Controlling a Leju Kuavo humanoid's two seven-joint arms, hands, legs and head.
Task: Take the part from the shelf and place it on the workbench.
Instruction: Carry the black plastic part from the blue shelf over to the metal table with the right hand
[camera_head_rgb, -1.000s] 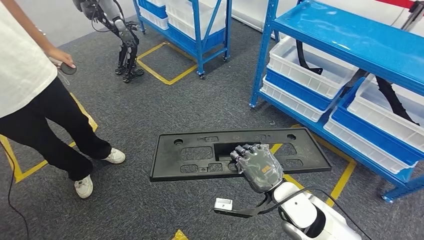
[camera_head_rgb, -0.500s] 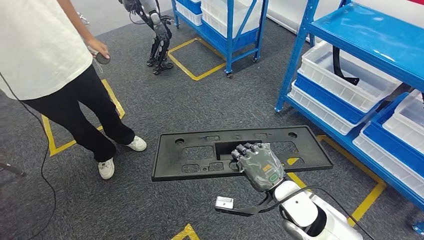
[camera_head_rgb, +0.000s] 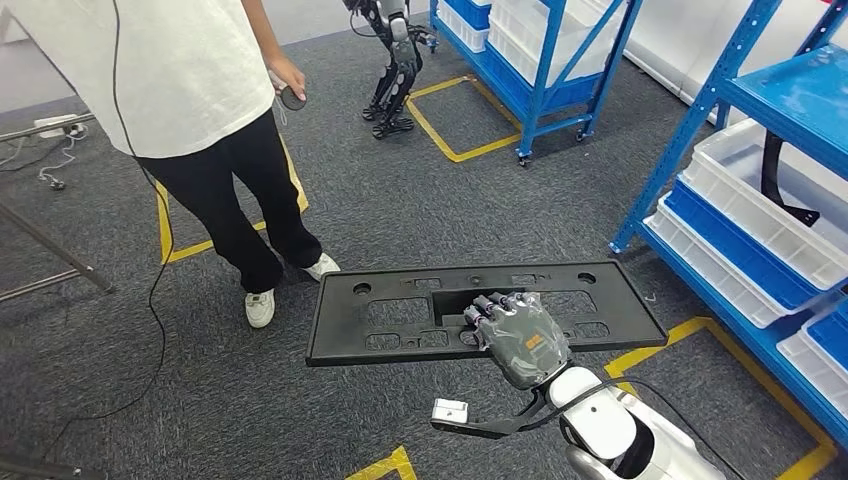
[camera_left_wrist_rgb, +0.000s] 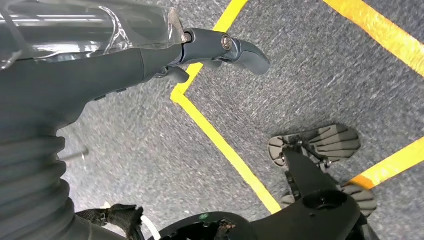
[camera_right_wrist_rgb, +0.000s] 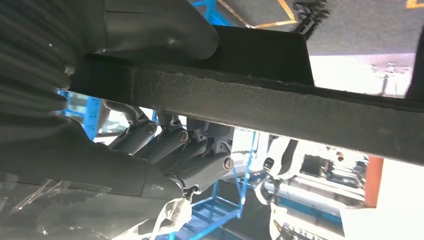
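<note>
The part is a long flat black plastic panel (camera_head_rgb: 400, 320) with cut-outs, held level above the grey carpet in the head view. My right hand (camera_head_rgb: 520, 335) grips its near edge right of the middle, fingers over the top face. In the right wrist view the panel's edge (camera_right_wrist_rgb: 280, 105) runs across the picture, with the thumb (camera_right_wrist_rgb: 165, 25) on one face and the dark fingers (camera_right_wrist_rgb: 175, 145) on the other. My left hand (camera_left_wrist_rgb: 200, 50) hangs over the carpet with nothing in it, fingers apart.
A person in a white shirt and black trousers (camera_head_rgb: 230, 170) stands close at the left, just beyond the panel's left end. Blue shelves (camera_head_rgb: 770, 100) with white bins (camera_head_rgb: 760, 200) stand at the right. Another robot's legs (camera_head_rgb: 395, 80) are farther back. A cable (camera_head_rgb: 150, 300) lies on the floor.
The whole scene has slid to the right, so the camera has turned left. The shelves have moved toward the right edge and the person nearer the middle. The panel stays in my right hand.
</note>
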